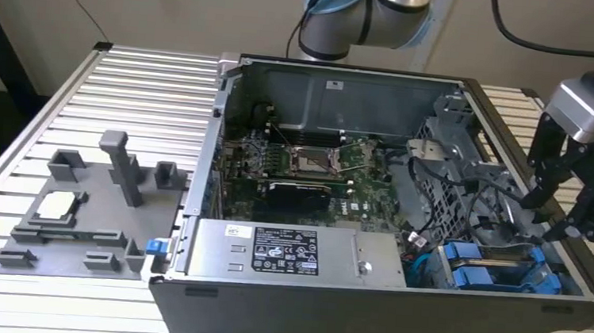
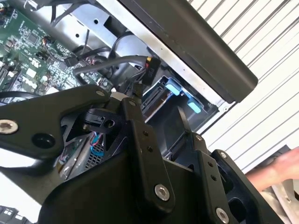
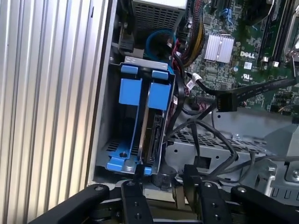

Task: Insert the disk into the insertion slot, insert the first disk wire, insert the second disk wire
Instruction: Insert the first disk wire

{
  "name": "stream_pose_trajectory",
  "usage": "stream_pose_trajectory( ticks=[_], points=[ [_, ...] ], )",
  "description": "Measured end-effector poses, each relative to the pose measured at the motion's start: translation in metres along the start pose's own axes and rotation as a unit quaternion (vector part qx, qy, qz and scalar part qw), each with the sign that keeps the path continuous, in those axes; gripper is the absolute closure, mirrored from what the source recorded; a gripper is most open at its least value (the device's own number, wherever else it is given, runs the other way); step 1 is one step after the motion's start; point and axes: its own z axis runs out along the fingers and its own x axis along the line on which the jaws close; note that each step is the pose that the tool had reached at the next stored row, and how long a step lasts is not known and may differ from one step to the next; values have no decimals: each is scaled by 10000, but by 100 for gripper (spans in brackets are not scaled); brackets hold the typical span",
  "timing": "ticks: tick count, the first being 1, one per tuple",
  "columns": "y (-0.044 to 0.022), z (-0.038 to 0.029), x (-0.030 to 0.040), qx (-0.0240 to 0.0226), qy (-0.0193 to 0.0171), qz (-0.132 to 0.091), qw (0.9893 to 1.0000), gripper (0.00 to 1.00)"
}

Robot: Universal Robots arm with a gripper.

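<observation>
While the black, angular gripper [image 1: 554, 220] is poised over the drive corner of an open computer case [image 1: 370, 319], its two flat, bolted fingers [image 3: 133, 198] are set apart, and nothing is seen clamped between them. Just past the fingertips, a grey sheet-metal drive cage [image 3: 103, 140] is shown in the first wrist view. The disk [image 3: 153, 135] is seated in the insertion slot [image 3: 148, 63] of that cage, with only its thin dark edge and its glossy bright blue plastic frame exposed (a second blue frame [image 3: 130, 91] is lodged just beside it). Loose black cables [image 3: 205, 126] are draped near the cage, and one is ended in a blocky black connector [image 3: 224, 103] that lies apart from the disk. A green circuit board [image 3: 254, 28] with a finned silver heat sink [image 3: 218, 46] is seen beyond the cables. In the exterior view, the case is set on a ribbed aluminium table [image 1: 123, 81]. A smooth grey box with a black-and-white sticker [image 1: 290, 253] is fitted inside the case's near wall. A matte grey plate of blocky holders [image 1: 70, 224] is placed on the table at the exterior view's left.
</observation>
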Motion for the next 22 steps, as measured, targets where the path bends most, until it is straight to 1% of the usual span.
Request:
stream_pose_trajectory(
  ticks=[4, 7, 19, 21, 22],
  points=[
    [-51, 6, -58, 0, -1, -9, 10000, 53],
    [-86, 8, -86, -1, -1, -17, 10000, 53],
    [-170, 23, -165, -1, 2, -19, 10000, 53],
    [-201, 31, -167, -8, 7, -19, 10000, 53],
    [-219, 35, -164, -22, 10, -19, 10000, 53]
  ],
)
